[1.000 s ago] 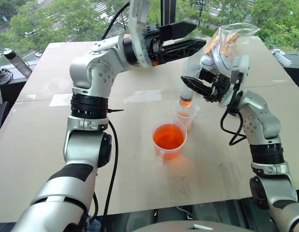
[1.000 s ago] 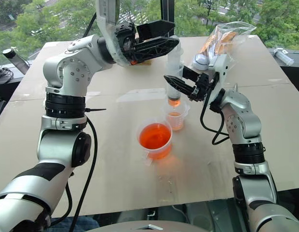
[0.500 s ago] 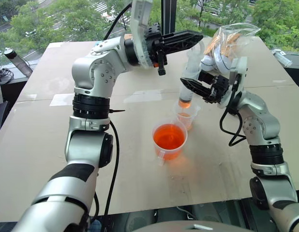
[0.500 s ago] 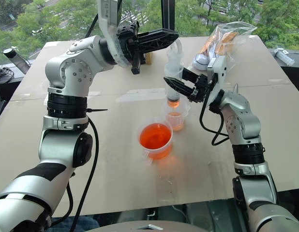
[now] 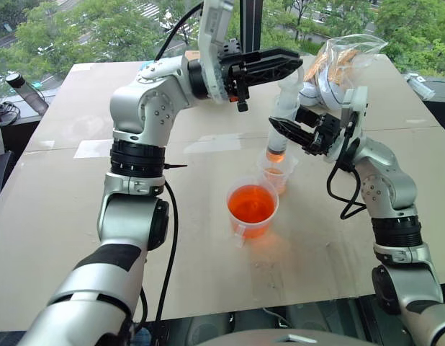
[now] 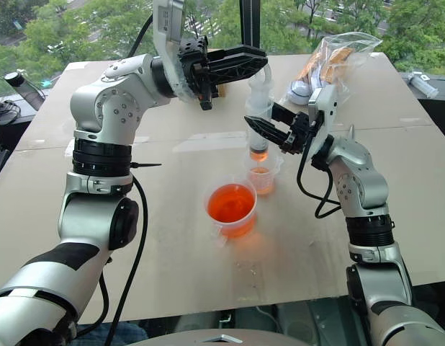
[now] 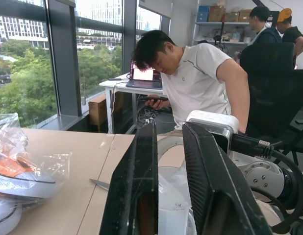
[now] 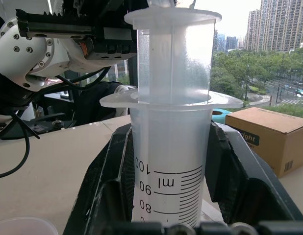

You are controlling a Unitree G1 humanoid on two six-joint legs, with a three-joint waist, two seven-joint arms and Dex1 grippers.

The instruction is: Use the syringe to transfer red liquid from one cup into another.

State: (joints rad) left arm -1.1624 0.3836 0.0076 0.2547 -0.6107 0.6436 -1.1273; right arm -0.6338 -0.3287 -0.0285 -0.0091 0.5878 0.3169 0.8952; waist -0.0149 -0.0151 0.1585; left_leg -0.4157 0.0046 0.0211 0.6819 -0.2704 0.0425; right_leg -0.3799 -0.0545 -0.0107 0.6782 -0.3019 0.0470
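A clear syringe (image 5: 286, 108) stands upright, and my right gripper (image 5: 281, 131) is shut on its barrel (image 8: 171, 161). A little red liquid (image 5: 275, 153) shows at its tip, which hangs just above the smaller clear cup (image 5: 276, 174). The wider handled cup (image 5: 251, 205), bright orange-red, stands right in front of that cup. My left gripper (image 5: 297, 65) reaches in level at the plunger's top. Its fingers (image 7: 137, 186) stand narrowly apart, open, with the plunger's translucent top showing in the gap.
On the far side of the cardboard-covered table (image 5: 78, 216) lies a plastic bag (image 5: 345, 61) holding orange things, just behind my right arm. A cardboard box (image 8: 264, 137) is close by and a bottle (image 5: 24, 92) lies at the far left. A seated person (image 7: 195, 83) is beyond the table.
My left gripper went from wide open around the plunger's top to nearly shut. The syringe, both cups and my right gripper stayed put.
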